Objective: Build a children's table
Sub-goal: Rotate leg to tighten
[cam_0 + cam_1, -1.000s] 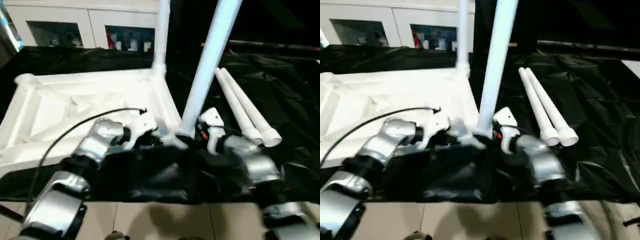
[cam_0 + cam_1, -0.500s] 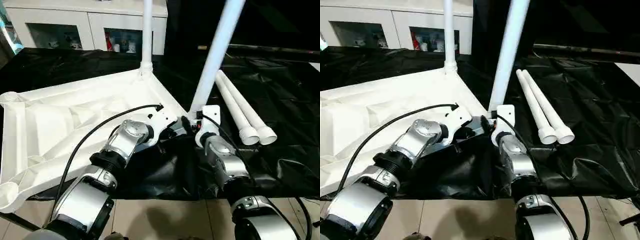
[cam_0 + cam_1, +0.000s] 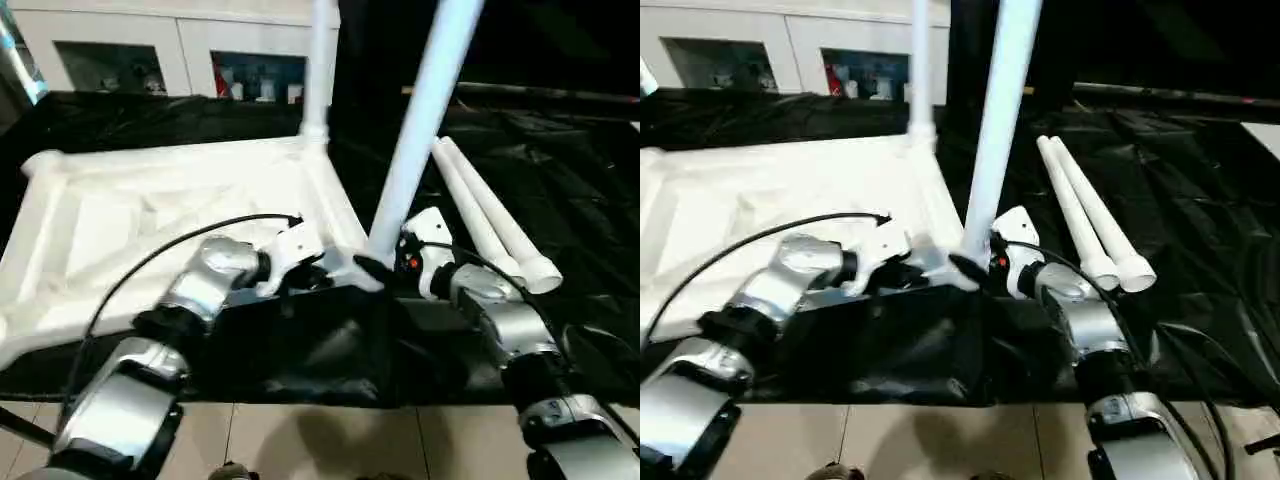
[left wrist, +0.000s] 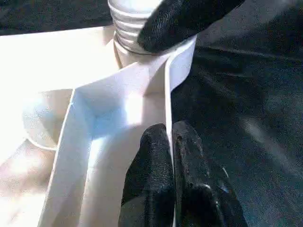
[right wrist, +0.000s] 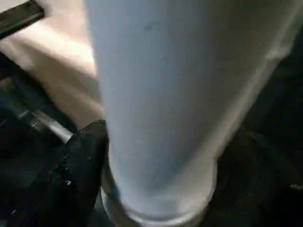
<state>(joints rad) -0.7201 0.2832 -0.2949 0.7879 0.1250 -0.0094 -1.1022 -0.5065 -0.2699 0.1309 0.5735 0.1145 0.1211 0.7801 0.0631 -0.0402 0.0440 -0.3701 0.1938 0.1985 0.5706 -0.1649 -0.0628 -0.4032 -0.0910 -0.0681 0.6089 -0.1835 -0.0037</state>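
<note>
White plastic tabletop [image 3: 150, 215] lies underside-up on the black-draped surface [image 3: 580, 180], two legs already upright in its sockets — one at the far corner [image 3: 318, 60], one at the near right corner [image 3: 420, 110]. The left gripper [image 4: 171, 142] has its jaws together, pinching the tabletop's thin rim just beside that near socket. The right gripper [image 3: 385, 268] sits at the near leg's base, at about 3 o'clock from the left one; its jaws look parted around the tube — no firm clamp shows. Two spare legs [image 3: 490, 225] lie side by side at 2 o'clock, long axes running away from the robot, nearer the right arm.
</note>
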